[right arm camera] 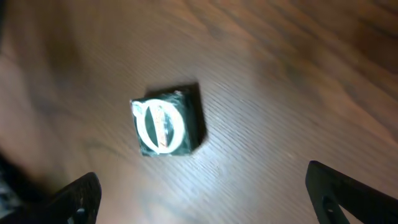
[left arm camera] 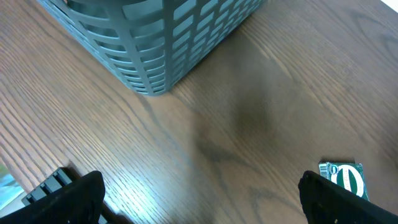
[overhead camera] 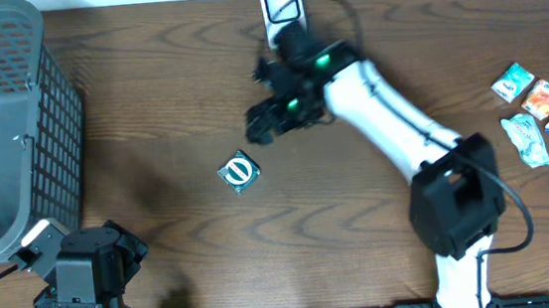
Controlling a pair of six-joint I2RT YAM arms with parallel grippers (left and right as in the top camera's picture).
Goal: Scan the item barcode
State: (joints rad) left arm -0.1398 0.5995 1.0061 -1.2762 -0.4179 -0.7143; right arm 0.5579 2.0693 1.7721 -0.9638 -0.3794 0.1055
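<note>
The green packet (overhead camera: 238, 172) lies flat on the table (overhead camera: 151, 105), round logo up. Its barcode does not show, so a grasp could carry the wrong face to the scanner. Being low and flat, it could also skid from closing fingers. Well to the left of the packet, the left gripper (left arm camera: 199, 196) hangs spread wide, holding nothing. Just beyond the packet, the right gripper (overhead camera: 270, 122) hovers with jaws fully apart — empty, touching nothing. Farther beyond the packet stands the white scanner (overhead camera: 280, 4).
</note>
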